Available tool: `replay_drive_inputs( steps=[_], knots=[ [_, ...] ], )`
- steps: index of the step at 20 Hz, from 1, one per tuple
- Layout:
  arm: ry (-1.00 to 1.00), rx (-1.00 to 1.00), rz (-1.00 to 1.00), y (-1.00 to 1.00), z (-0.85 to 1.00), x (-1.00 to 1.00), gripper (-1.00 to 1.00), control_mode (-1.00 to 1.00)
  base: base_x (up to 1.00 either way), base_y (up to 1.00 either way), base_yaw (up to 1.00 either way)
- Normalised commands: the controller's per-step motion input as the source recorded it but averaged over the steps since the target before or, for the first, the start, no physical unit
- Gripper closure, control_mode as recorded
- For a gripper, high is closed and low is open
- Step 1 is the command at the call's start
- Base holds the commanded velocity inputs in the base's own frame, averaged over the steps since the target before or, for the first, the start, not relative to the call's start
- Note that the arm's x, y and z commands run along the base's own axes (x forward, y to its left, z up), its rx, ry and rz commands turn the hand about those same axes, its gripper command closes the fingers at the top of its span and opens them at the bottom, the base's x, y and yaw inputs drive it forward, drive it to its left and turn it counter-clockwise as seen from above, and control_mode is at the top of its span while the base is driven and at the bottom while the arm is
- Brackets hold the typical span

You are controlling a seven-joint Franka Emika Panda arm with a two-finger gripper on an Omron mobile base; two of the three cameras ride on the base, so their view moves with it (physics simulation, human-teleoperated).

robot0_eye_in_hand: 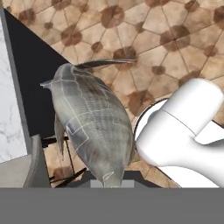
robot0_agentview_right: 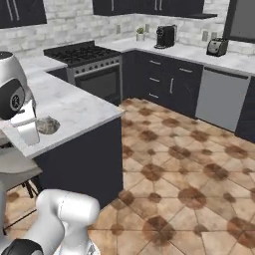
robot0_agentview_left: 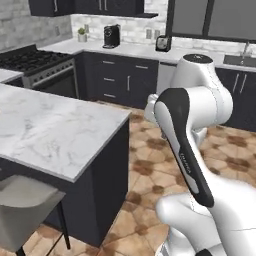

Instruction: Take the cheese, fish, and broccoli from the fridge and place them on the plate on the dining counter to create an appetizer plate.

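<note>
From the left base view, the white arm towers beside the dining counter [robot0_agentview_left: 50, 130], whose marble top carries no plate here; the carry should run slow and level until the plate is found, by this reading. From the right base view, a grey shape low beside the arm over the counter's edge is probably the fish [robot0_agentview_right: 48, 125]. In the hand view, the fish [robot0_eye_in_hand: 94, 127] hangs nose-down, clamped at its lower end between the jaws of the gripper [robot0_eye_in_hand: 112, 183], above the tiled floor [robot0_eye_in_hand: 166, 39] off the counter's corner.
</note>
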Motion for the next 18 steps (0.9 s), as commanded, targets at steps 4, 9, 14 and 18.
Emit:
replay_drive_inputs(
  steps=[4, 9, 14, 18],
  knots=[
    [0.00, 0.00, 0.00, 0.00, 0.00, 0.00, 1.00, 1.00, -0.20, 0.99, -0.51],
    [0.00, 0.00, 0.00, 0.00, 0.00, 0.00, 1.00, 1.00, -0.43, 1.00, -0.41],
    [0.00, 0.00, 0.00, 0.00, 0.00, 0.00, 1.00, 1.00, -0.40, 1.00, -0.40],
    [0.00, 0.00, 0.00, 0.00, 0.00, 0.00, 1.00, 1.00, -0.42, 1.00, -0.41]
  ],
)
